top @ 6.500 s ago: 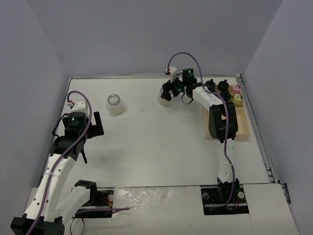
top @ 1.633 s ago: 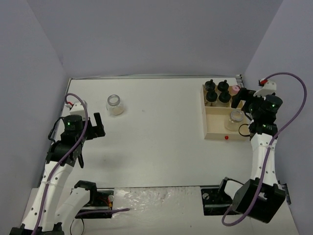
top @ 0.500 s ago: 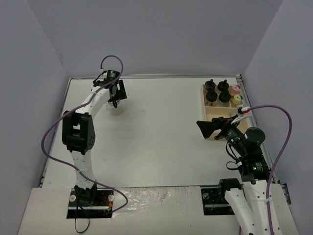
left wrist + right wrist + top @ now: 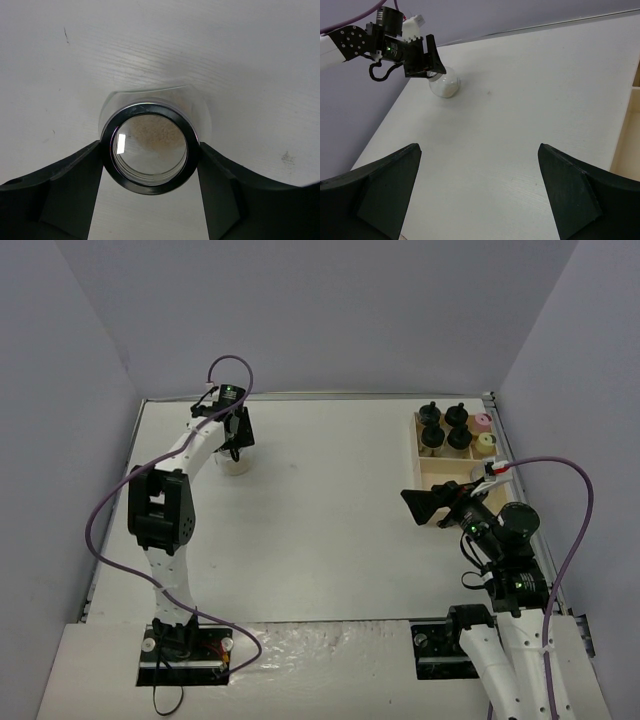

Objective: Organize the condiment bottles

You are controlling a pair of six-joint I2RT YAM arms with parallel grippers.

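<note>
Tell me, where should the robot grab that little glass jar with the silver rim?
By the round silver rim of the small clear glass jar, coming straight down from above. It stands upright, so its sides are free, and the black fingers of the left gripper flank that rim.

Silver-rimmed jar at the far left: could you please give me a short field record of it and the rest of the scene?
Silver-rimmed jar: upright on the table, powder inside, far left
Left gripper: closed against both sides of its rim
Right gripper: open, empty, near the tray
Tray: four black-capped jars, pink-capped jar, yellow-capped jar in its far end
</note>
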